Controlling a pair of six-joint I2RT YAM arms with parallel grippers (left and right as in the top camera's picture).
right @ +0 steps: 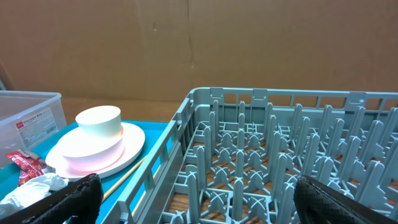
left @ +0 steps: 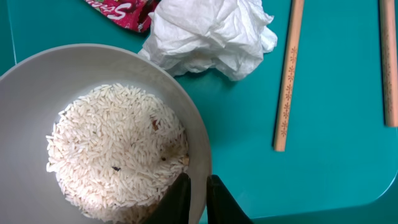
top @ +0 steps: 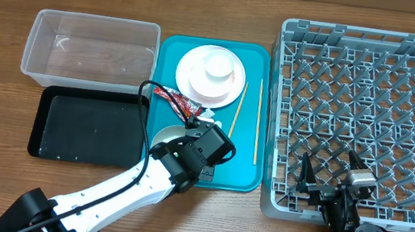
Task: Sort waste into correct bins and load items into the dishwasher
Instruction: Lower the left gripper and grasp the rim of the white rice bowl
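Left gripper jaws clamped on bowl rim, between 3 and 4 o'clock; off-centre pinch may tip bowl, spilling rice onto teal tray. Right gripper jaws apart.

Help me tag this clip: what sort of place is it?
Probably a robot lab staged for dish clearing, not a kitchen: bare wooden table, cardboard backdrop, a dish rack set on the tabletop.
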